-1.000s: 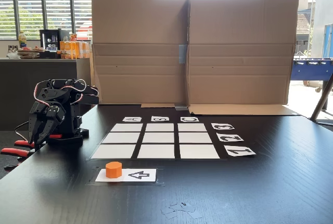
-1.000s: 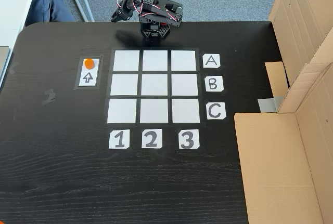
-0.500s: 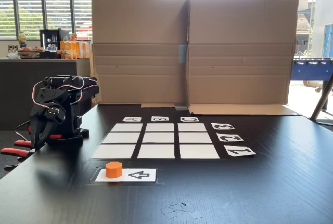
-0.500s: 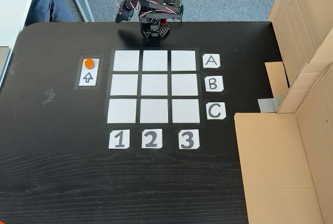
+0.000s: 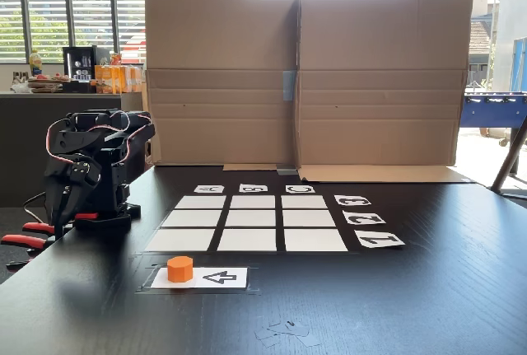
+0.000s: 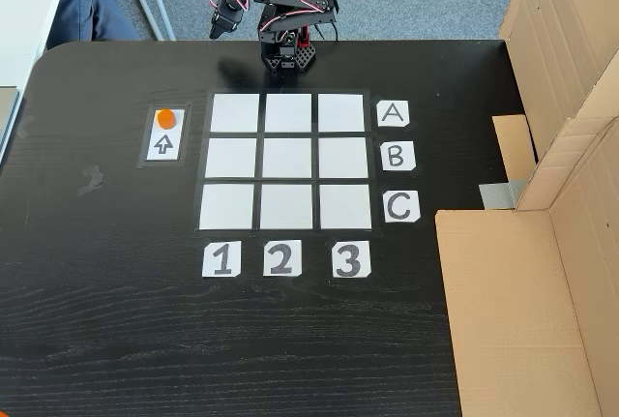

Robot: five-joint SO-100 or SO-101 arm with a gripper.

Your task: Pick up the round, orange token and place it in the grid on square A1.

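The orange token [image 5: 179, 268] [image 6: 166, 117] sits on the end of a white arrow card [image 5: 219, 277] [image 6: 164, 141], beside the grid [image 5: 247, 219] [image 6: 286, 162]. Square A1 [image 5: 179, 240] [image 6: 235, 113] is the bare white corner cell closest to the token. The black arm is folded at the table's edge behind the grid. Its gripper [image 5: 58, 213] [image 6: 222, 26] hangs downward, well away from the token, with its fingers looking shut and nothing between them.
Letter cards [image 6: 394, 113] and number cards [image 6: 221, 259] edge the grid. A tall cardboard wall [image 5: 305, 79] [image 6: 561, 146] stands along one side of the table. Red-handled clamps [image 5: 25, 240] hold the arm's base. Bits of clear tape [image 5: 284, 332] lie near the front edge.
The arm's upper links have risen a little and the gripper has swung slightly to the left in the front view. The token has not moved.
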